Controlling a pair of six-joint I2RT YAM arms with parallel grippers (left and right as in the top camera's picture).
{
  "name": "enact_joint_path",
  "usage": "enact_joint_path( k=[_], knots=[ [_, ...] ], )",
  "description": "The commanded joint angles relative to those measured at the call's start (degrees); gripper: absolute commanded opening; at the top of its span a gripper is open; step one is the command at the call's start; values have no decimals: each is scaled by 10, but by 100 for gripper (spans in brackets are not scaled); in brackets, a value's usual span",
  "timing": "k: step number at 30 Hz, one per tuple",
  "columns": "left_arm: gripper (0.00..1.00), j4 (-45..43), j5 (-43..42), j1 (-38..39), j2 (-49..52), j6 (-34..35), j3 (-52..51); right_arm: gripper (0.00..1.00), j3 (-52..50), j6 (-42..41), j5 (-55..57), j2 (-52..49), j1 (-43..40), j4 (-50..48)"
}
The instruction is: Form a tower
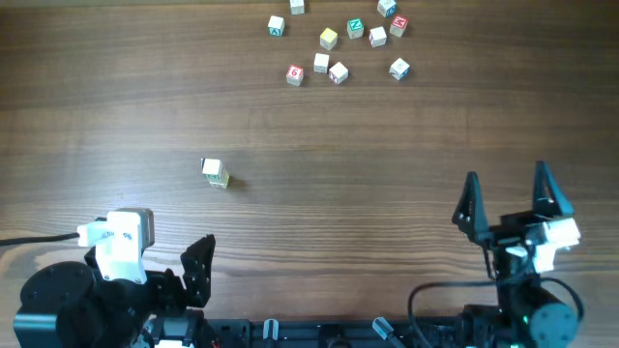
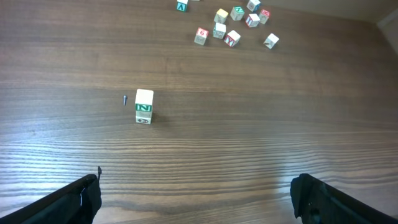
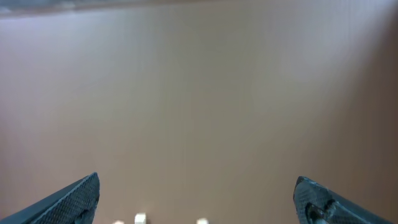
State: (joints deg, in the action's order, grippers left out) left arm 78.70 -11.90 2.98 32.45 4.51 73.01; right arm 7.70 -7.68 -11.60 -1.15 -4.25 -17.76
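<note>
The tower (image 1: 214,172) is a short stack of pale letter cubes standing alone on the wooden table, left of centre. In the left wrist view the tower (image 2: 143,107) shows a cream top and a green letter on its side. My left gripper (image 2: 196,186) is open and empty, well short of the stack, and it rests at the table's near left edge (image 1: 196,271). Far to the right, my right gripper (image 1: 507,184) stands open too, with only bare table between its fingers (image 3: 81,196).
Several loose letter cubes (image 1: 338,43) lie scattered at the far edge, right of centre, and also appear in the left wrist view as cubes (image 2: 233,25). A tiny dark speck (image 2: 125,99) sits just left of the tower. Pale cube tops (image 3: 140,218) peek in at the right wrist view's bottom edge.
</note>
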Motion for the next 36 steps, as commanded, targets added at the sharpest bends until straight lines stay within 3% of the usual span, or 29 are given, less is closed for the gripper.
enact_joint_path(
  k=[1,6,10,28,32,36],
  knots=[
    [100,-2,-3,3,2,-13,0,99,-65,-13,23,10,-3,-18],
    [100,-2,-3,3,2,-13,0,100,-74,22,37,10,-4,37],
    [100,-2,-3,3,2,-13,0,100,-74,32,48,10,-4,174],
    [100,0,-2,3,2,-13,0,100,-74,16,42,9,-4,173],
    [100,-114,-3,18,-27,-31,-19,100,-74,15,42,9,-4,173],
    [100,-215,-3,-19,-150,-113,-158,100,-74,16,42,9,-4,173]
  ],
)
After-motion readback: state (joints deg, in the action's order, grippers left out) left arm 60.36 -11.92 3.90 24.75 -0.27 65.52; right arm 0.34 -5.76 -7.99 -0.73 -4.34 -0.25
